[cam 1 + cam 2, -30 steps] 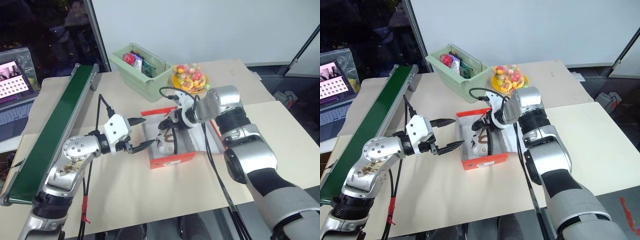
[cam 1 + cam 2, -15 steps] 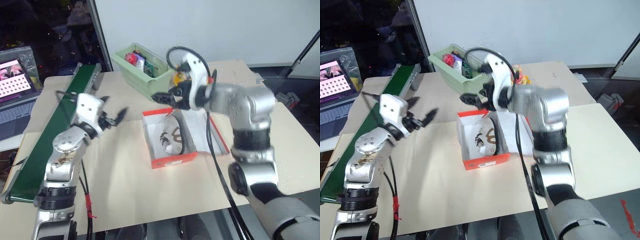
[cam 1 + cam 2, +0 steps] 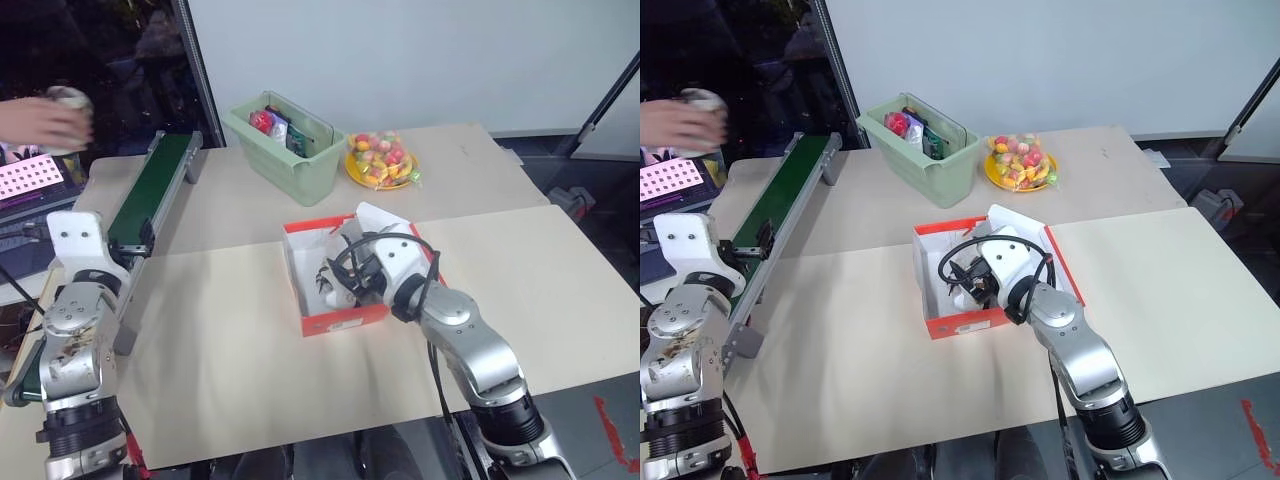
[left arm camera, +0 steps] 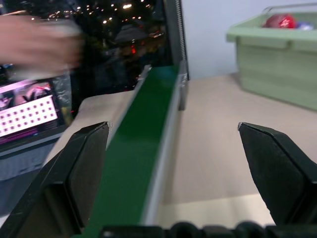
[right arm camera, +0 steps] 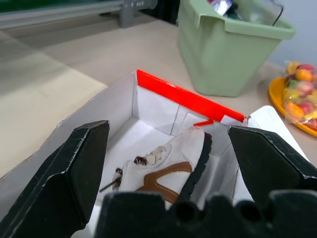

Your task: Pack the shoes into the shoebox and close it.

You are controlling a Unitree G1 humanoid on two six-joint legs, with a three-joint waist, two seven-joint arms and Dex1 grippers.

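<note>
Jaws on both sides stand wide apart, gripping nothing. Right gripper [image 5: 163, 163] hangs just over the near end of the orange-red cardboard shoebox [image 3: 335, 320], aimed into its white interior, probably checking the load or lining up for the lid. One cream sneaker with brown trim and dark laces [image 5: 166, 163] lies in the box directly between and beyond the right jaws; can't confirm a second shoe. Hinged lid [image 3: 1065, 265] stands partly raised to the outer side of those jaws, so closing is not yet done. Left gripper [image 4: 173, 163] is well apart, pointing along the green conveyor belt [image 4: 136, 163], clear of the table work.
</note>
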